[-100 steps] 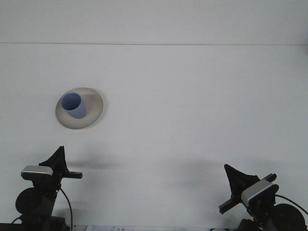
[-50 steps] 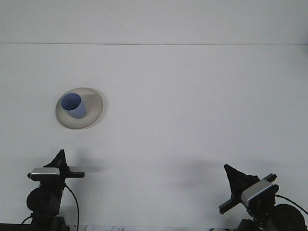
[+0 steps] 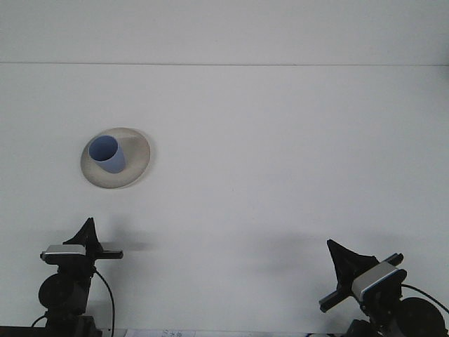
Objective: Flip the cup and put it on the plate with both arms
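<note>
A blue cup (image 3: 106, 154) stands upright, mouth up, on a pale round plate (image 3: 137, 163) at the left of the white table. My left gripper (image 3: 88, 229) sits low near the front edge, well below the plate and apart from it. My right gripper (image 3: 335, 250) rests at the front right, far from the cup. Nothing is held by either one. Each shows as a dark pointed shape on a partly silver-grey body from behind.
The white table (image 3: 280, 154) runs back to a pale wall line (image 3: 280, 65). Both arm bases and their cables sit at the bottom edge.
The left arm has moved down and shifted slightly, then settled; the last half second shows almost no motion. The right arm, cup and plate have not moved.
</note>
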{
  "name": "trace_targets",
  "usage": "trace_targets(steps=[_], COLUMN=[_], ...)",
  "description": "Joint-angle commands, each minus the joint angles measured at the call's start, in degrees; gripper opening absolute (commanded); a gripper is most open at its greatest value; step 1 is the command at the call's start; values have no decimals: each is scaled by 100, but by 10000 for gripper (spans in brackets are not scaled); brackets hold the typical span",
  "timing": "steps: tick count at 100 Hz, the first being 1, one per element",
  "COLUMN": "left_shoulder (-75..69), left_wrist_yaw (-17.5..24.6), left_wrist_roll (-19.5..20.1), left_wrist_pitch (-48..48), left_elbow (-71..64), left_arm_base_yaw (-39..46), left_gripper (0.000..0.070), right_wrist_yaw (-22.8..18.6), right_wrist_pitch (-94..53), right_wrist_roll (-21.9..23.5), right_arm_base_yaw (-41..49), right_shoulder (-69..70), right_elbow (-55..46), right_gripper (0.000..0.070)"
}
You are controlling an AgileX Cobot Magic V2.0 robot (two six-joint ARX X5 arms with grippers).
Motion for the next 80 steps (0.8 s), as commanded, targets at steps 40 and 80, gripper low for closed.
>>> trace_targets(steps=[40, 80], left_shoulder=[-9, -9], left_wrist_yaw=[-2, -2], left_wrist_roll=[-55, -55], left_wrist_pitch=[83, 83], left_elbow=[-111, -111], left_arm_base_yaw=[7, 7], left_gripper=[15, 15], right_wrist_yaw=[-28, -2809], right_wrist_pitch=[111, 3069], right_wrist_roll=[-483, -610], right_arm_base_yaw=[-452, -4815], right_shoulder=[2, -946], right_elbow=[0, -2706], right_gripper=[5, 5])
